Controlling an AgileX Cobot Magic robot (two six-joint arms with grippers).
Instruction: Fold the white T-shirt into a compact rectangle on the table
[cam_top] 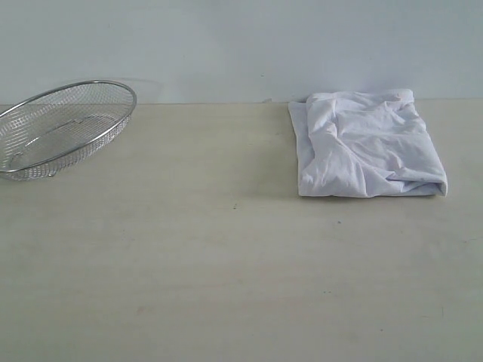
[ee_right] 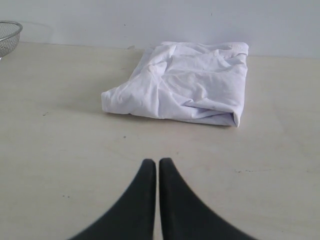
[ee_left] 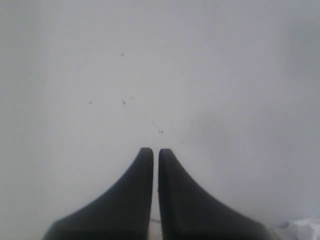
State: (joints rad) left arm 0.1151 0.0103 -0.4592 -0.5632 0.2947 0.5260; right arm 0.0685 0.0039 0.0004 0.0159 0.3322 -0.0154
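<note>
The white T-shirt (cam_top: 368,145) lies folded into a wrinkled rectangular bundle on the table (cam_top: 226,264), at the back right near the wall. The right wrist view shows the same white T-shirt (ee_right: 185,82) well ahead of my right gripper (ee_right: 157,161), which is shut and holds nothing. In the left wrist view my left gripper (ee_left: 155,150) is shut and empty, facing a plain pale wall, with a scrap of white cloth (ee_left: 306,229) at the frame's corner. Neither gripper appears in the exterior view. No lettering shows on the shirt.
A silver wire-mesh basket (cam_top: 60,128) stands at the back left of the table, its rim also visible as the basket (ee_right: 9,35) in the right wrist view. A pale wall (cam_top: 241,45) runs behind the table's far edge.
</note>
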